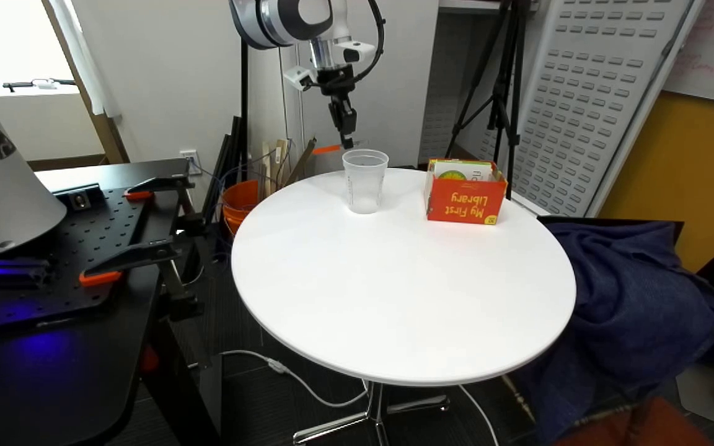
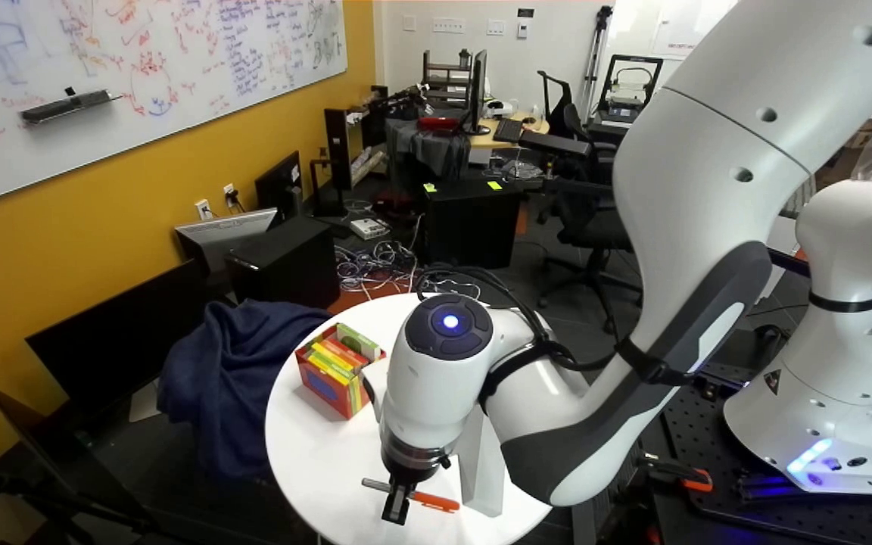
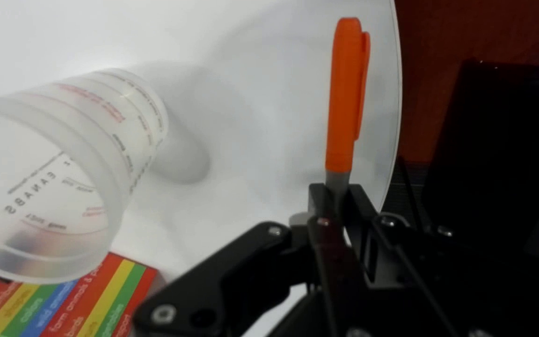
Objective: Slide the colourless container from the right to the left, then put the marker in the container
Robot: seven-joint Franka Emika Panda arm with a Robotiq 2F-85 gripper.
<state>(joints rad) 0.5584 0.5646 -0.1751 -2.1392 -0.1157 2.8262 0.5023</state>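
Note:
The marker, with an orange cap and grey barrel (image 2: 436, 501), is pinched across its grey part by my gripper (image 2: 397, 509), shut on it. In the wrist view its orange end (image 3: 344, 98) sticks out past the fingertips (image 3: 318, 199), and the marker lies roughly level in an exterior view (image 1: 327, 149). The colourless container (image 1: 365, 181) stands upright near the table's rim. My gripper (image 1: 348, 144) hangs at about rim height or a little above it, apart from the container. In the wrist view the container (image 3: 138, 117) is left of the jaws.
An orange-red box of small books (image 1: 465, 201) stands on the round white table (image 1: 394, 297) beside the container. In the wrist view the box (image 3: 63, 309) shows below the container. A dark blue cloth (image 1: 636, 310) hangs just past the table edge.

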